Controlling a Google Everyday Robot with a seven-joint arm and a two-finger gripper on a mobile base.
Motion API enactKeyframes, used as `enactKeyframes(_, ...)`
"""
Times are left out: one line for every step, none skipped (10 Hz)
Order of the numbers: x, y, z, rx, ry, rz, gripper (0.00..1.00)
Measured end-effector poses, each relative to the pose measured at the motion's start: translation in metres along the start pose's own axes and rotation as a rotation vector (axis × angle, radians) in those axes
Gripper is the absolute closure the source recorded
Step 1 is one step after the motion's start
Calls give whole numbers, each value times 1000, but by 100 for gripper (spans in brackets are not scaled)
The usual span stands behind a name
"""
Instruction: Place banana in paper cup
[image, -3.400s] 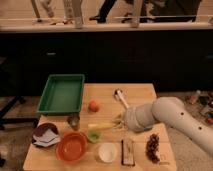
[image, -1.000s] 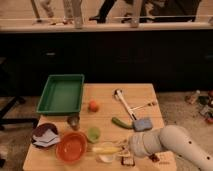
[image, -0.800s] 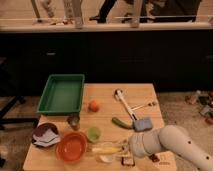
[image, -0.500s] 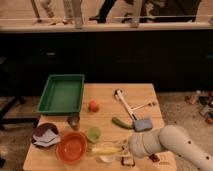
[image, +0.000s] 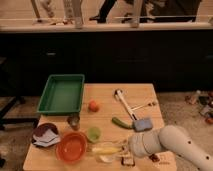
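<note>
while the arm (image: 172, 142) reaches in from the lower right, its pincer (image: 125, 148) sits low over the front edge of the worktop (image: 107, 95), at the right end of the banana (image: 106, 149); whether the pincer grips the banana cannot be told; banana lies roughly level, left tip pointing toward the orange bowl (image: 71, 147), right end meeting the pincer; banana sits across the top of the paper cup (image: 105, 156), which shows as a pale round just under it at the worktop's front edge; cannot tell if the banana rests on the rim or is still just above it.

other items: orange bowl just left of the banana; small green cup (image: 93, 133) just behind banana and bowl; dark metal cup (image: 74, 120) behind the bowl; green tray (image: 62, 93) at the back left; small orange fruit (image: 93, 105) right of the tray; green vegetable (image: 120, 122) near the middle right, touching or just beside a blue sponge (image: 141, 124); white-handled utensil (image: 123, 102) behind those, lying diagonal; dark and white bag (image: 45, 135) at the left front corner.
</note>
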Motion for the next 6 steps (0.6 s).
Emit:
enactKeyframes(0, 0, 0, 0, 0, 0, 20)
enactKeyframes(0, 0, 0, 0, 0, 0, 20)
enactKeyframes(0, 0, 0, 0, 0, 0, 20)
enactKeyframes(0, 0, 0, 0, -1, 1, 20)
enactKeyframes(0, 0, 0, 0, -1, 1, 20)
enactKeyframes(0, 0, 0, 0, -1, 1, 20)
